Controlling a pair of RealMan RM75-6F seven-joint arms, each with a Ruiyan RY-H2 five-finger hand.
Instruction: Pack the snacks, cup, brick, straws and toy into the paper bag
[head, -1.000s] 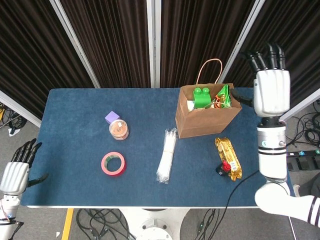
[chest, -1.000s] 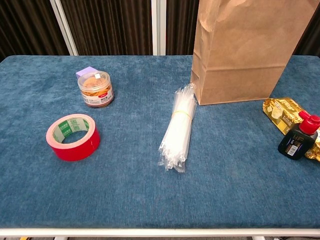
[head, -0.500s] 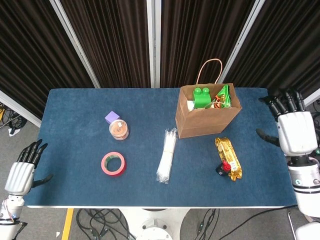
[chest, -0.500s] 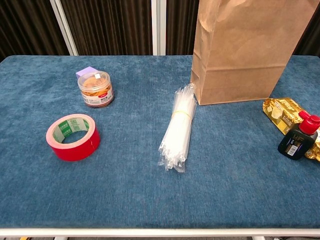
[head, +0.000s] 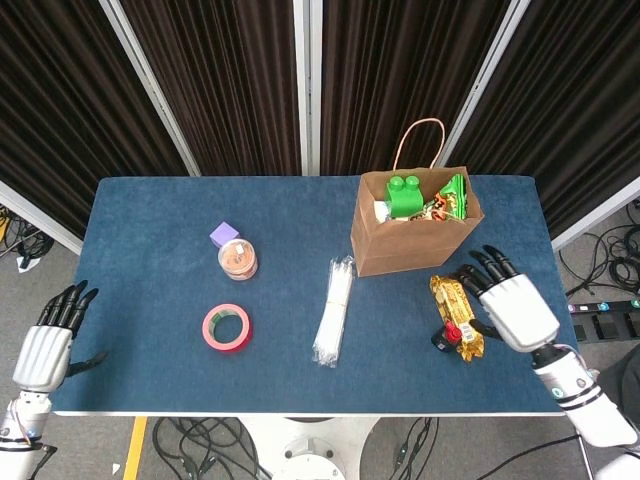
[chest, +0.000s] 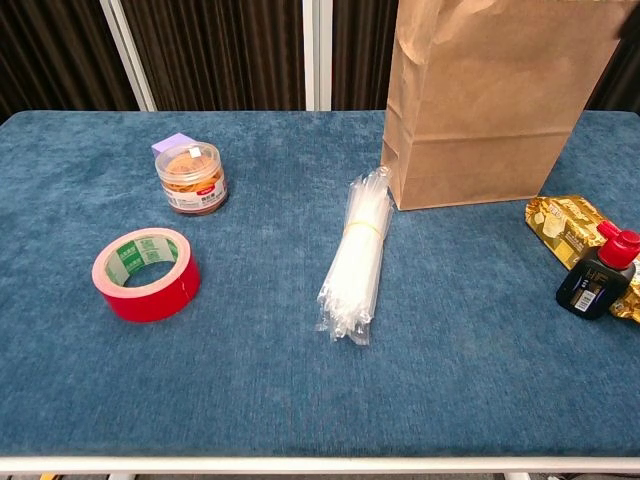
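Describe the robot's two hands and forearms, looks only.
Both the left hand and the right hand have a smooth silvery-white shell over the back and black fingers. Behind the right hand, the wrist is white with a dark band and a small coloured mark. The chest view shows neither hand.

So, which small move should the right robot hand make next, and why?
Probably lower onto the gold snack pack and grip it. The right robot hand hovers open just beside it, and the pack lies outside the paper bag, a small black bottle resting on it.
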